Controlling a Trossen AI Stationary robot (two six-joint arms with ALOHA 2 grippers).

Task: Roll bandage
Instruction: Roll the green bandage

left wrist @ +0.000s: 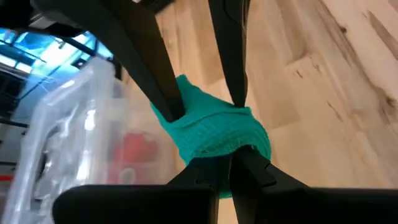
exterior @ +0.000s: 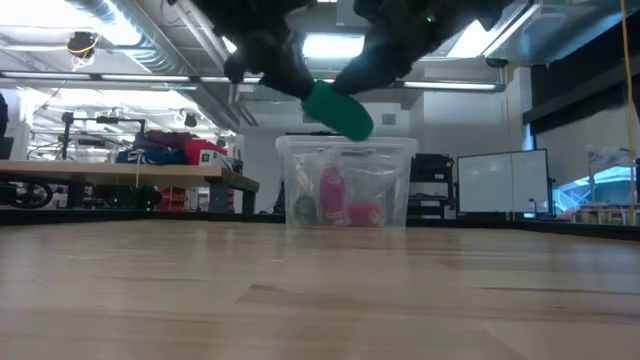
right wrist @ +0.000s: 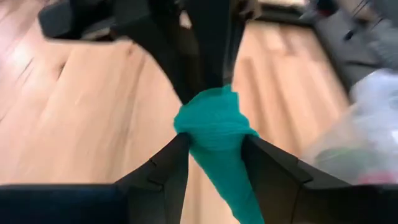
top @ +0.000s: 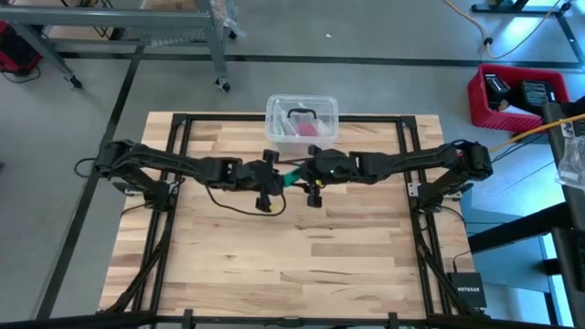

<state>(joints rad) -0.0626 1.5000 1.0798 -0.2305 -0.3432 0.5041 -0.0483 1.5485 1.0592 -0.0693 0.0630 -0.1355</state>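
The teal-green bandage (top: 292,175) is a small rolled wad (exterior: 338,110) held in the air over the middle of the table, between my two grippers. My left gripper (top: 277,179) comes at it from the table's left with its fingers almost together on it (left wrist: 233,158). My right gripper (top: 307,174) comes from the right and is shut around the wad (right wrist: 214,158). Both point slantwise down toward each other. My left gripper pinches a thin part of the bandage at the wad's left-facing end (left wrist: 231,148) between its two nearly closed fingers, slanting down from the table's left. The wad is lifted clear of the table. My right gripper holds the wad's thick rolled body (right wrist: 214,134) between its two fingers (right wrist: 171,165), one on each side, slanting down from the table's right. A tapering green end (right wrist: 233,193) runs back between the fingers. The wad hangs clear of the table.
A clear plastic tub (top: 302,117) with a pink-red item (exterior: 332,195) inside stands on the table just beyond the grippers, near the far edge. Bare wooden tabletop (top: 292,256) lies on the near side. A red crate (top: 512,96) sits on the floor at the far right.
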